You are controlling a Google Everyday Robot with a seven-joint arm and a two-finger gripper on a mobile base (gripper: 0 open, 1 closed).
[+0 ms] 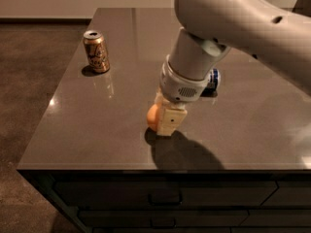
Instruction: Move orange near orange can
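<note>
The orange (152,117) is a round orange-yellow fruit near the front middle of the dark table (97,130). My gripper (163,125) comes down from above and is shut on the orange, whose left side shows beside the cream finger (171,121). A shadow lies just under the fruit, and it still sits on the table. The orange can (96,51), copper with a silver top, stands upright at the back left, well apart from the orange.
A dark blue can (214,78) shows partly behind my arm at the right. The table's front edge (146,168) runs just below the orange, with drawers under it. The floor lies to the left.
</note>
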